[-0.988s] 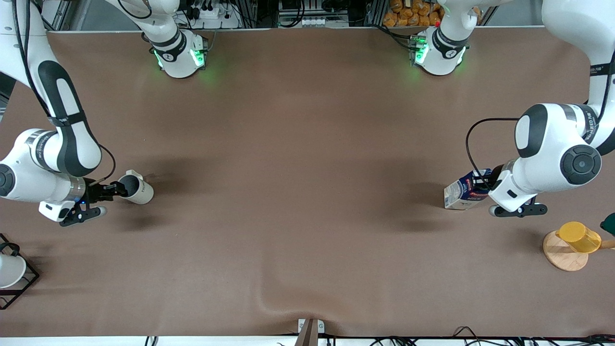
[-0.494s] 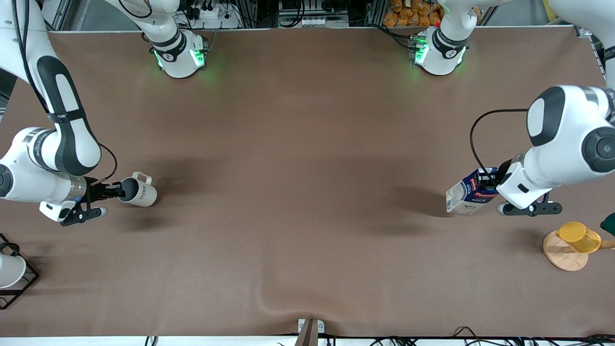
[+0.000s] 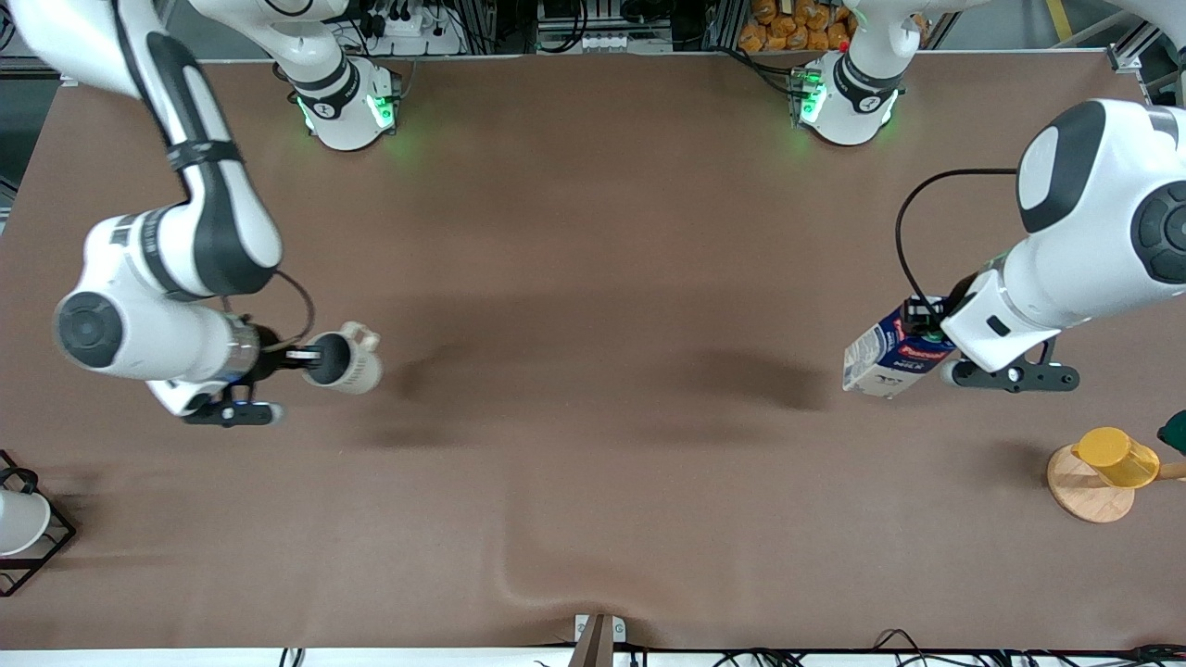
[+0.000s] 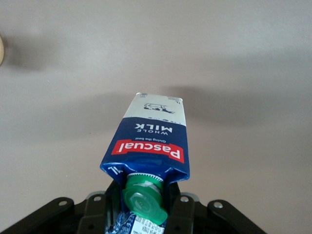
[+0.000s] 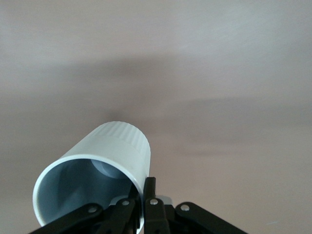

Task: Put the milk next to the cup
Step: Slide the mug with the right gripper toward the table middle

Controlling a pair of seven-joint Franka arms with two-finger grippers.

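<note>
The milk (image 3: 888, 356), a dark blue carton with a red label and white lower part, hangs tilted in my left gripper (image 3: 927, 320), over the table toward the left arm's end. In the left wrist view the fingers clamp its gable top beside the green cap (image 4: 144, 200); the milk (image 4: 151, 141) points away from the camera. My right gripper (image 3: 310, 353) is shut on the rim of the cream-beige cup (image 3: 347, 362), held on its side above the table toward the right arm's end. In the right wrist view the cup (image 5: 105, 161) shows its grey inside, with one finger inside the rim.
A yellow cup (image 3: 1116, 456) lies on a round wooden stand (image 3: 1084, 489) at the left arm's end, nearer the front camera than the milk. A white cup (image 3: 18, 521) sits in a black wire rack (image 3: 42, 547) at the right arm's end. The brown cloth has a fold (image 3: 519, 579) near the front edge.
My right gripper has carried the cup up and toward the table's middle. My left gripper has lifted the milk and shifted it toward the middle.
</note>
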